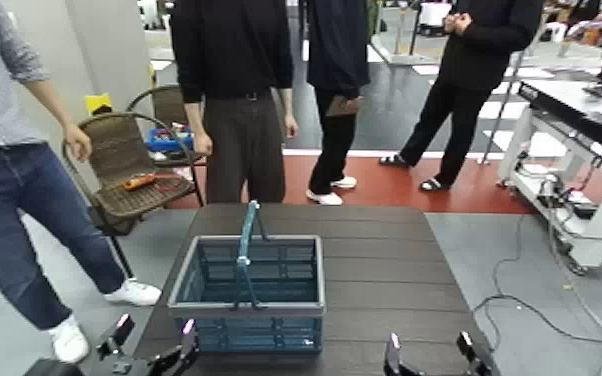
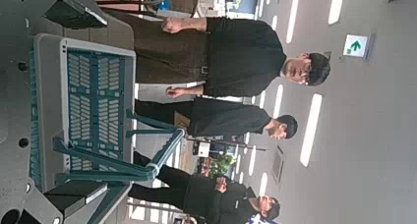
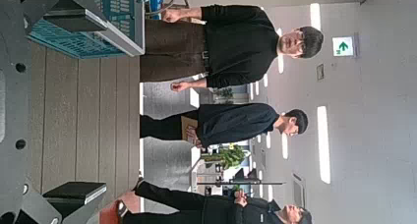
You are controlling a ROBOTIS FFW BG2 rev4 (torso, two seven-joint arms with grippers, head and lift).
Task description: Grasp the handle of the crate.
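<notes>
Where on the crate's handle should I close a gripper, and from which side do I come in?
Probably the top bar of the handle, where the thin arch stands upright above the crate with open space around it. Come from above and the near side, jaws straddling the bar; the slim side arms run close to the lattice walls. The left gripper and right gripper both wait open at the table's near edge.

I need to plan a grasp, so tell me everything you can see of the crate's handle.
The handle is a thin teal-blue bail, plastic by the look, standing upright as an arch over the crate, its slim side arms running down inside to the far and near walls. The crate sits on the dark slatted table. Nothing touches the handle: the left gripper and right gripper are low at the table's near edge, jaws open.
</notes>
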